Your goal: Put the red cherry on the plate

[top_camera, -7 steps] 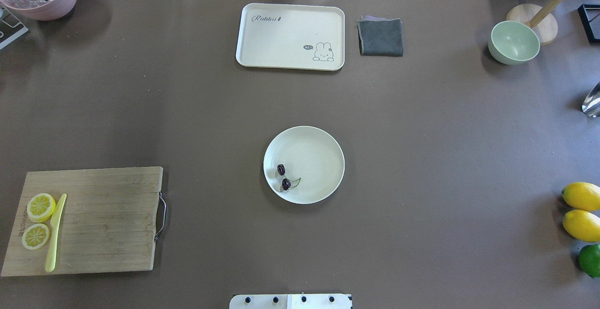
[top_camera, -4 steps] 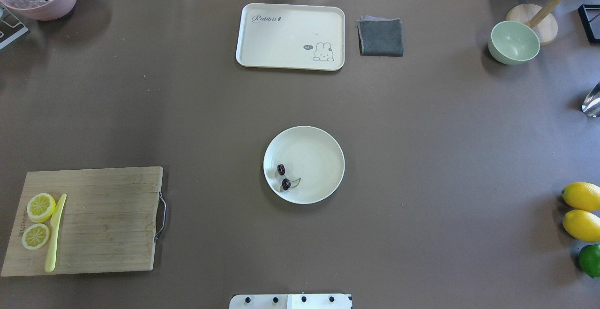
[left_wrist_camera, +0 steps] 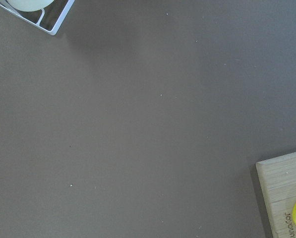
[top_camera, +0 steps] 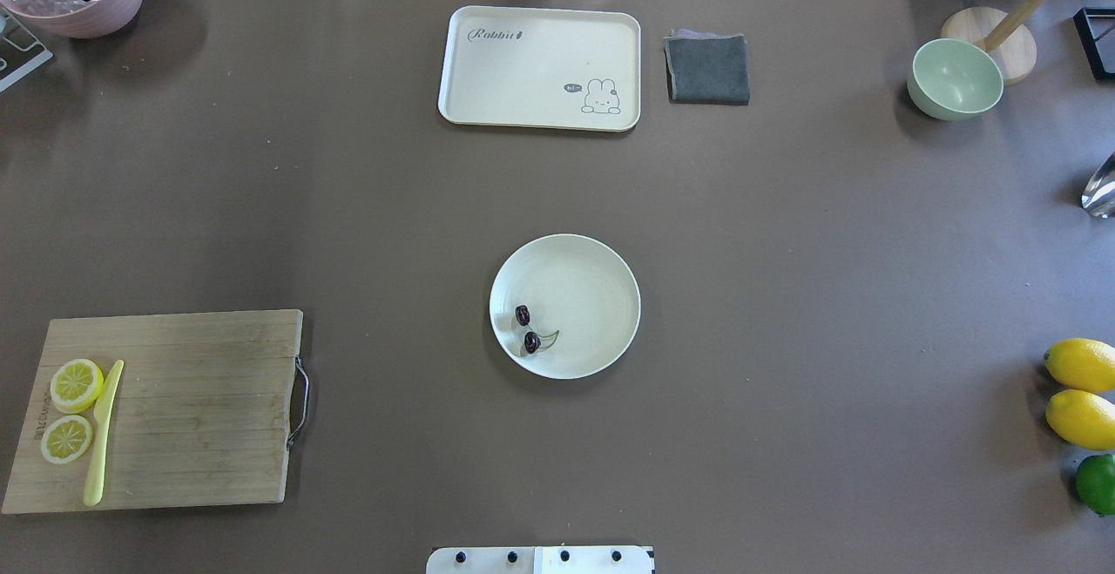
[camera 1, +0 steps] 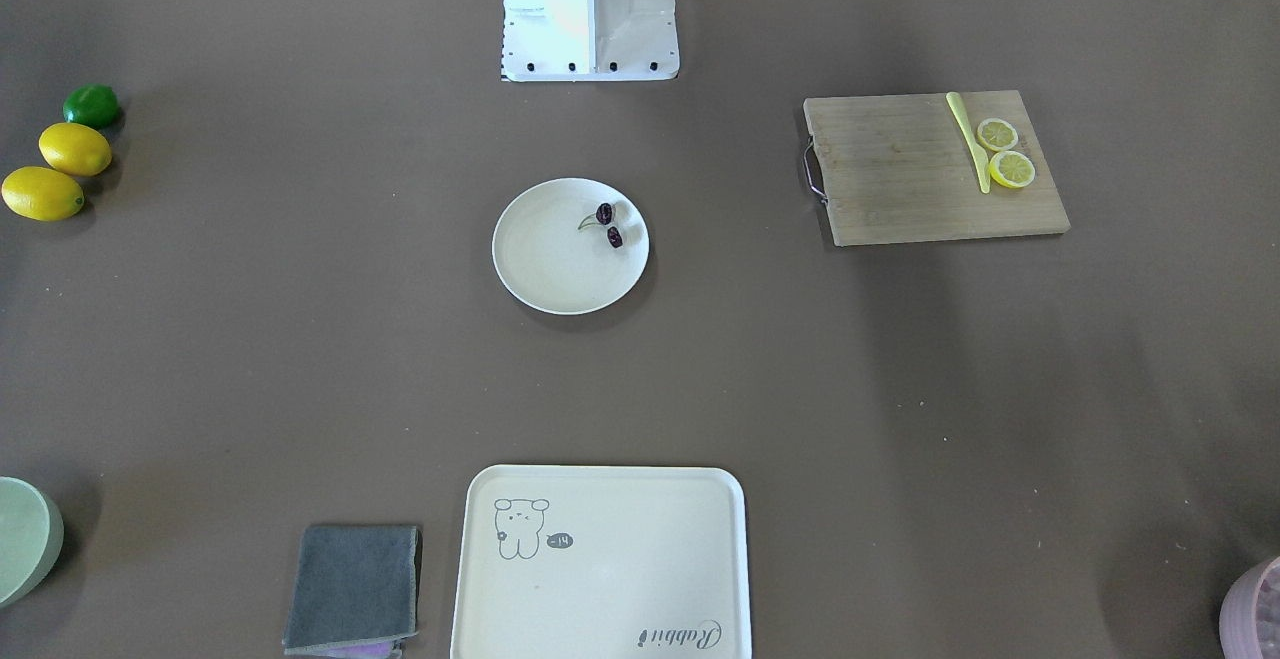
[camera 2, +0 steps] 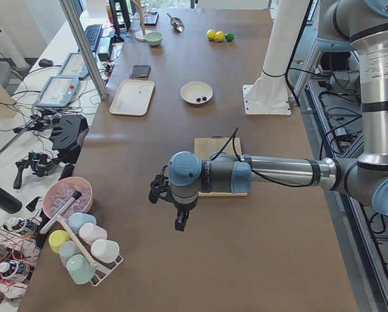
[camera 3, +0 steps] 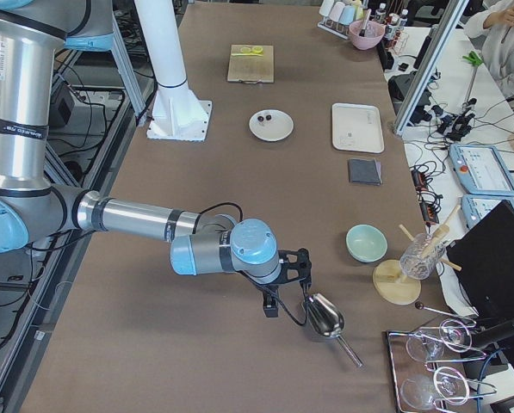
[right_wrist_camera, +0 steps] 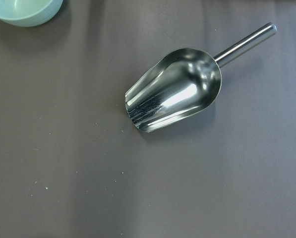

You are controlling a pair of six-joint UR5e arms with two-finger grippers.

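The red cherry [top_camera: 528, 330], two dark fruits on one green stem, lies on the round cream plate [top_camera: 588, 291] at mid-table, toward its near-left rim. The front view shows the cherry [camera 1: 608, 224] on the plate [camera 1: 555, 259] as well. No gripper is near it. The left gripper [camera 2: 179, 223] hangs over bare table beyond the cutting board, far from the plate [camera 2: 192, 88]. Near the table's right end, the right gripper [camera 3: 270, 308] hovers beside a steel scoop [camera 3: 325, 317]. The right gripper is open; I cannot tell whether the left gripper is open or shut.
A cream tray [top_camera: 540, 67], a grey cloth [top_camera: 707, 69] and a green bowl [top_camera: 955, 79] sit along the far side. A cutting board [top_camera: 174, 408] holds lemon slices and a yellow knife. Lemons [top_camera: 1080, 391] and a lime lie at the right edge.
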